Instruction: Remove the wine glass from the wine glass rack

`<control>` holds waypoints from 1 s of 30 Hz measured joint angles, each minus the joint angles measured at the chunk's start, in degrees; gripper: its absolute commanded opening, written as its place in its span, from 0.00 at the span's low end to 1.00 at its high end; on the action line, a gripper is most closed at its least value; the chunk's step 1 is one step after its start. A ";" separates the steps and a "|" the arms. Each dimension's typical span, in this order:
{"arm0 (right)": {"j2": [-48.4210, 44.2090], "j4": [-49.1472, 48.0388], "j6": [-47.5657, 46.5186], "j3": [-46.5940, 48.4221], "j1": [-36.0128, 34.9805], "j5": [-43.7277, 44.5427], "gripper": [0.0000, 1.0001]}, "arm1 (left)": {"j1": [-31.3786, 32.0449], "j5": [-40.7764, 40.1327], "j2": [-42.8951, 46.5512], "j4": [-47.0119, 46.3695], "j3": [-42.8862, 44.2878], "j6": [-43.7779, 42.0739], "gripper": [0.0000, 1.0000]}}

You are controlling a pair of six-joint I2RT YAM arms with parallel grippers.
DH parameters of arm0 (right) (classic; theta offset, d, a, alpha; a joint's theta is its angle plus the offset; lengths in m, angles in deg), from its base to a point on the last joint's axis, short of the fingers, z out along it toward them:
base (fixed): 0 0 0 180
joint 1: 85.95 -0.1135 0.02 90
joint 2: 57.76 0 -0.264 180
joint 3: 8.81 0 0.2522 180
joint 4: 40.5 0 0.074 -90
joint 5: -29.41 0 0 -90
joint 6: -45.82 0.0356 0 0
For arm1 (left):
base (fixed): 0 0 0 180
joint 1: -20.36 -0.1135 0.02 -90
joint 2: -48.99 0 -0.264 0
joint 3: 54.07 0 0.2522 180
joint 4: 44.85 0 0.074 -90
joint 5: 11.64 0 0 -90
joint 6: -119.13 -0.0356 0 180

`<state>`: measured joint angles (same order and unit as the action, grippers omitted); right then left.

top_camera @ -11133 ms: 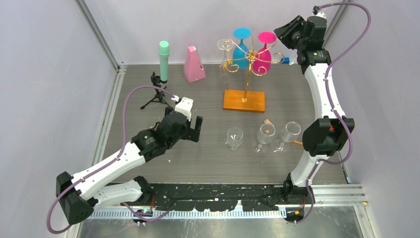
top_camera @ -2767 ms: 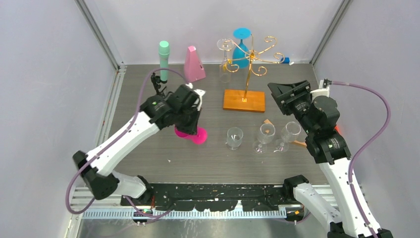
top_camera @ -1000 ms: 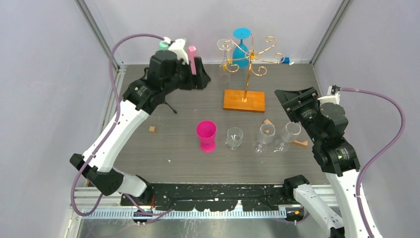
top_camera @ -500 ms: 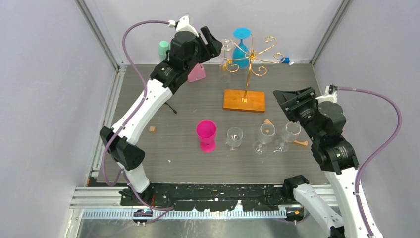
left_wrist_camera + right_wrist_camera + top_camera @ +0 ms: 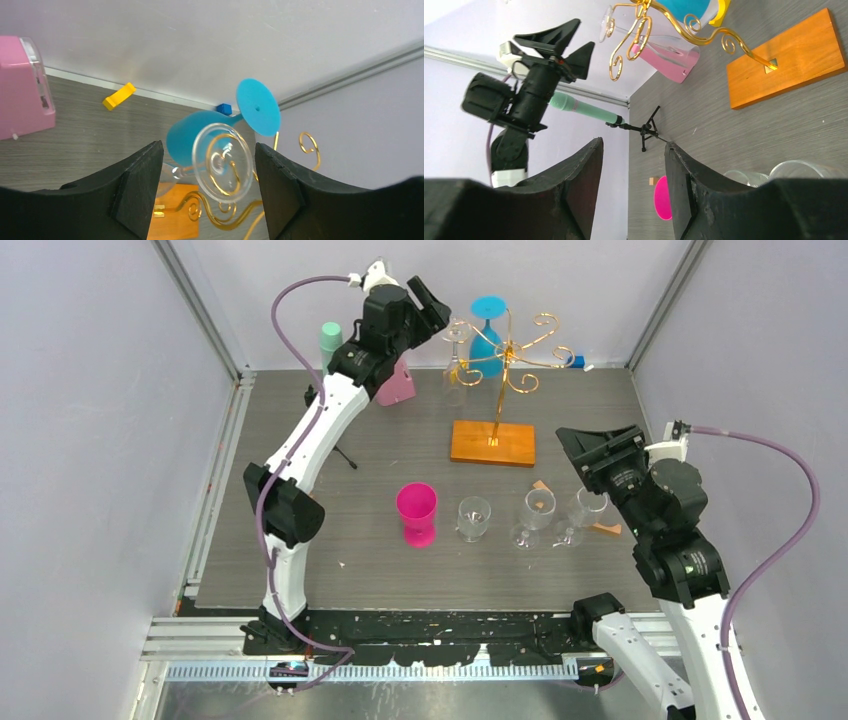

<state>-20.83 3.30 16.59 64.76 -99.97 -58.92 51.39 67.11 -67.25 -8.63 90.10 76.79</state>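
- The left gripper (image 5: 207,148) sat high at the rack (image 5: 507,358), jaws spread wide and gripping nothing.
- The clear glass (image 5: 221,162) hung upside down from a gold arm on the rack's left side. Its round foot lay in the gap between those jaws, and no contact showed.
- A blue glass (image 5: 200,135) hung just behind it.
- The right gripper (image 5: 631,150) hovered above the table (image 5: 380,560) to the right of the base (image 5: 492,443), open and empty.
- A pink glass (image 5: 416,510) stood upright beside a row of clear glasses (image 5: 473,517).

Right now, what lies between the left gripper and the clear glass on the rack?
Nothing: the left wrist view shows the clear glass unobstructed ahead of the open left gripper.
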 measured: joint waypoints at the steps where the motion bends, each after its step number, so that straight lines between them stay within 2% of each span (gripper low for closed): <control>1: -0.28 -0.02 0.04 -0.04 0.00 -0.02 0.54 | -0.26 0.26 -0.66 0.50 0.66 -0.13 0.69; 6: -1.27 -0.83 0.66 -0.04 0.00 -0.04 0.54 | -1.16 0.98 -2.05 2.32 2.69 -1.16 0.68; 20: -0.79 -1.31 1.33 -0.26 0.00 -0.24 0.53 | -1.60 5.68 -3.52 2.40 2.84 -1.27 0.56; 26: -0.66 -1.36 1.51 -0.26 0.00 -0.28 0.53 | -1.75 7.41 -4.61 2.12 1.90 0.02 0.40; 30: -0.26 -1.36 1.51 -0.26 0.00 -0.31 0.53 | -1.81 8.31 -4.61 1.18 1.40 1.07 0.24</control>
<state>-21.10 1.95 18.10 64.50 -99.97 -59.22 49.57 75.42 -71.86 -7.45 91.50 77.86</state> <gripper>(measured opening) 0.534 0.345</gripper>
